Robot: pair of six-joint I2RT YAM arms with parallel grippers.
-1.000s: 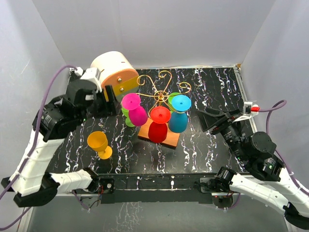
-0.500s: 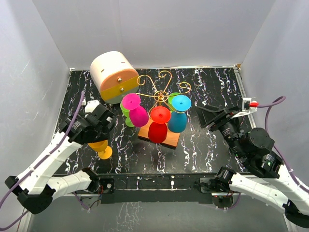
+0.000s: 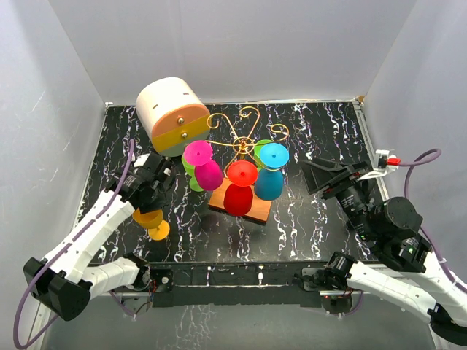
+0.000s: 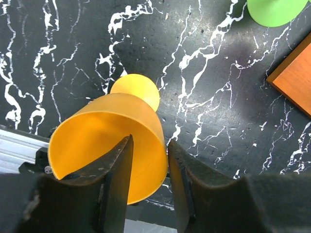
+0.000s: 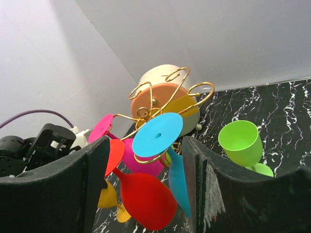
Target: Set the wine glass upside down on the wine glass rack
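Yellow glass (image 4: pixel 97 141) is standing upright on the table (image 3: pixel 306 219), well left of the rack (image 3: pixel 257 209). The left jaws are apart, straddling its rim wall with one finger over the bowl. Pinching that thin wall looks risky: the glass could tip or slip mid-flip. Right jaws are wide apart and empty. No readable writing anywhere.
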